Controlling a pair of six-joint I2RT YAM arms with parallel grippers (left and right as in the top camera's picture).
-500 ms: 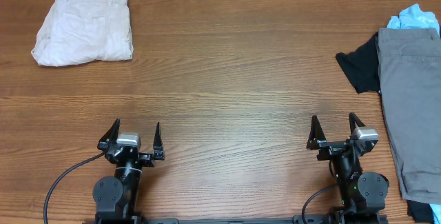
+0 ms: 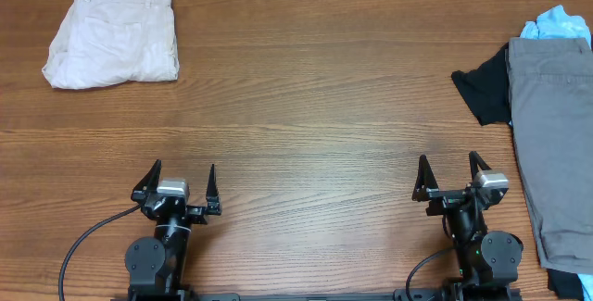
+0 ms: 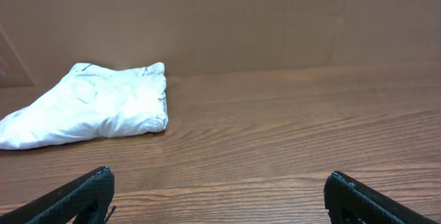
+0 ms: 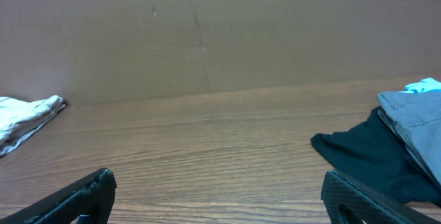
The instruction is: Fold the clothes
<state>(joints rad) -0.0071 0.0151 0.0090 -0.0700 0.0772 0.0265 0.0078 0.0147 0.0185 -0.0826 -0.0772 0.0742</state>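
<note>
Left gripper [image 2: 183, 168] sits at the near edge of the table [image 2: 315, 106], jaws spread wide. Right gripper [image 2: 448, 158] is also at the near edge, jaws equally wide, near the grey shorts [image 2: 556, 144] on their left. Cream shorts [image 2: 111, 34]: folded, far left corner. Grey shorts: flat along the right edge, lying over a black tee [image 2: 484, 93] that sticks out leftward. Blue tee [image 2: 556, 25]: far right corner, partly under the grey shorts.

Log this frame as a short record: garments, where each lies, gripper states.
folded: cream shorts, far left corner of table
unfolded pile: grey shorts on top, black tee and light blue tee showing from under them, right edge
left gripper: open, empty
right gripper: open, empty, beside the pile
contact with clothes: none
</note>
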